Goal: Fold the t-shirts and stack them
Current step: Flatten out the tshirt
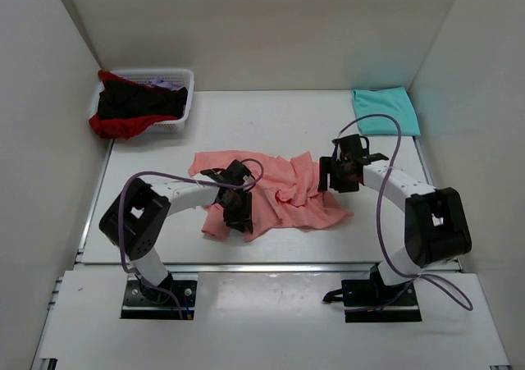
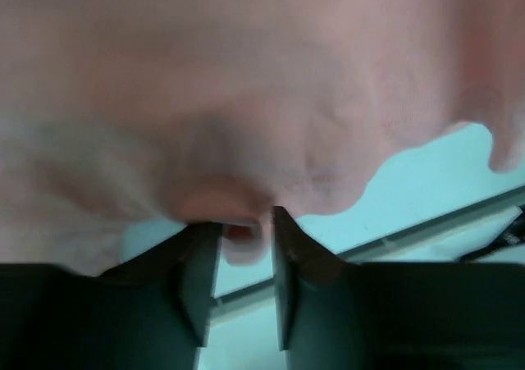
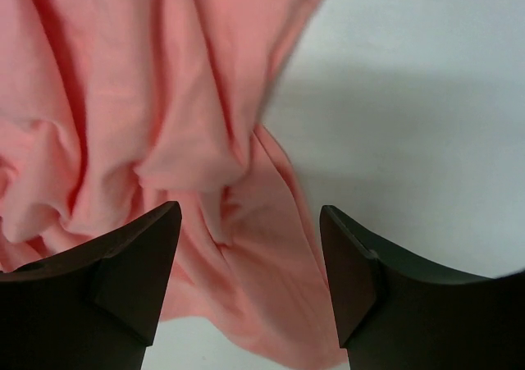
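Crumpled salmon-pink t-shirt [image 1: 283, 194] on table [image 1: 246, 116]; left gripper [image 2: 242, 247] is closing on a fold, right gripper [image 3: 250, 247] spread wide above it. White basket [image 1: 184, 79] holds black shirt [image 1: 139, 101], red shirt [image 1: 115, 126], lilac shirt [image 1: 164, 83].

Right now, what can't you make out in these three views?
- Top: left gripper fingertips, hidden under its own wrist.
- Top: shirt count in basket; black shirt covers the others.
- Left wrist: pink shirt is a blur filling the frame; shape lost.
- Right wrist: open right gripper over the shirt; contact unclear.
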Motion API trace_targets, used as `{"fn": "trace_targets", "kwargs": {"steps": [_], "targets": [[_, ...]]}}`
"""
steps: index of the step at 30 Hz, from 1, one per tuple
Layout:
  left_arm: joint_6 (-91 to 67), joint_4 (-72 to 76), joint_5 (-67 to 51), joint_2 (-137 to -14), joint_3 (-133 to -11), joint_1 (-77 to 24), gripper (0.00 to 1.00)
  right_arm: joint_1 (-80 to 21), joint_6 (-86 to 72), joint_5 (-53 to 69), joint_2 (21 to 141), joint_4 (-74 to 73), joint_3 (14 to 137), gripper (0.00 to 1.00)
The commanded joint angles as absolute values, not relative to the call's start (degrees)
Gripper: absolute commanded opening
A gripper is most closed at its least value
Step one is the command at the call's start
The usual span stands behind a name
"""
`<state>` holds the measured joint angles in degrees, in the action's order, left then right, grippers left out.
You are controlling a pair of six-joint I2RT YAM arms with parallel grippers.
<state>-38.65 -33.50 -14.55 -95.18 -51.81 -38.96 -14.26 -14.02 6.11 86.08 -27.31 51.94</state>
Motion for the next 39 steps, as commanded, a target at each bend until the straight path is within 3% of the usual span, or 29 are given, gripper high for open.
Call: {"fn": "trace_targets", "kwargs": {"steps": [1,4,5,7,9,15,20,24,28,35,39], "targets": [[-37.7,-33.66,-5.28,-98.88,-52.3,-39.9,0.39,-16.43,-14.85,6.77,90.42,-22.24,56.33,0.65],[-38.67,-31.21,-6.94,-99.32,-48.79,-38.41,0.1,-17.31,-15.03,7.2,93.59,-20.75,57.39,0.61],[-38.85,-29.81,-8.25,-98.88,-47.21,-37.63,0.0,-17.66,-15.12,7.29,94.73,-21.26,57.91,0.52],[-38.33,-29.97,-9.31,-98.09,-45.8,-36.56,0.0,-18.45,-15.56,7.73,95.62,-20.65,58.71,0.15],[-36.84,-31.02,-8.61,-97.03,-45.79,-36.13,0.0,-18.8,-15.99,7.03,96.24,-21.62,59.41,0.0],[-34.9,-36.63,-5.11,-90.71,-53.69,-31.04,0.0,-18.11,-15.73,3.26,91.51,-25.58,64.06,0.0],[-33.66,-44.2,-1.32,-88.33,-81.68,-22.34,0.0,-14.51,-16.52,4.92,81.76,-24.27,68.38,0.0],[-33.66,-47.99,-5.35,-88.51,-95.15,-17.5,0.0,-11.78,-17.49,7.12,77.09,-25.39,69.61,0.0],[-33.49,-50.19,-6.85,-84.66,-100.45,-16.0,0.0,-12.91,-15.82,2.03,69.37,-27.33,69.62,0.0],[-37.35,-44.22,-1.25,-66.56,-96.5,-16.69,0.0,-15.98,-19.16,-2.8,50.73,-30.4,63.46,0.0],[-35.95,-48.33,-0.09,-69.33,-108.41,-15.12,0.0,-15.75,-19.25,-5.28,43.17,-35.58,63.54,0.0]]}}
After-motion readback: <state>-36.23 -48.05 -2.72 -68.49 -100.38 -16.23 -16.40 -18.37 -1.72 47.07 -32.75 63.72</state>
